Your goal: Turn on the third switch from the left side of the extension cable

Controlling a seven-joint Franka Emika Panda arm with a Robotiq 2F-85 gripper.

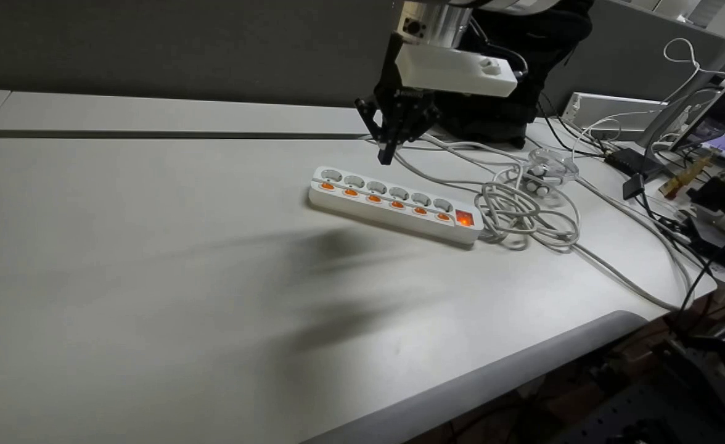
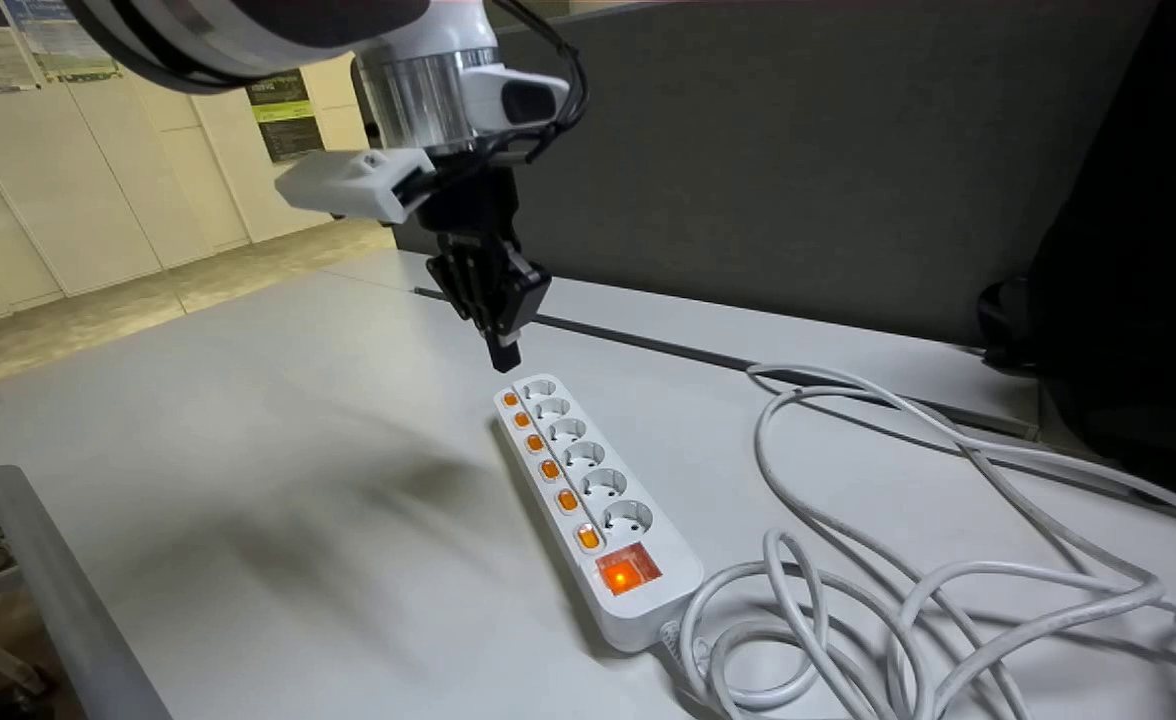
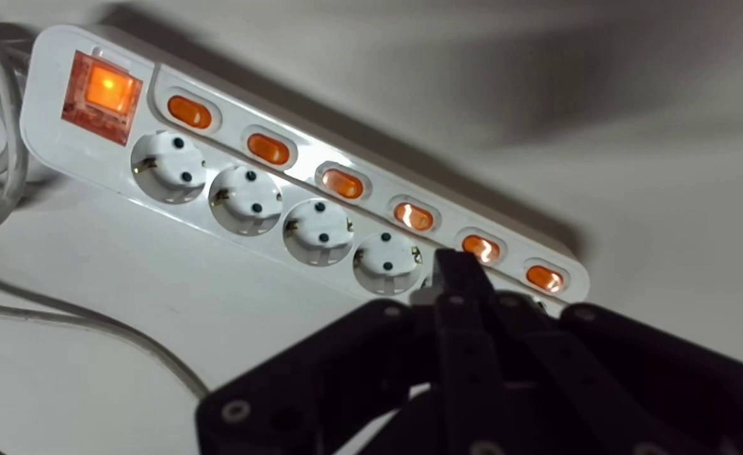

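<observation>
A white extension cable's power strip (image 1: 393,209) lies on the table, and it also shows in an exterior view (image 2: 598,480) and the wrist view (image 3: 308,151). It has a row of several small orange switches beside round sockets. Its large main switch (image 3: 109,88) glows orange at the cord end. Counted from the end away from the main switch, the third switch shows in an exterior view (image 1: 374,198) and in the wrist view (image 3: 413,216). Glare hides whether the small switches are lit. My gripper (image 1: 386,154) is shut, empty and above the strip; its fingertips (image 3: 463,265) cover a socket in the wrist view.
Coiled grey-white cable (image 1: 516,206) lies at the strip's cord end. A black backpack (image 1: 492,92) stands at the back near a dark partition (image 1: 165,49). Electronics and cords (image 1: 646,172) crowd the table's far side. A slot (image 1: 171,134) runs along the table's back.
</observation>
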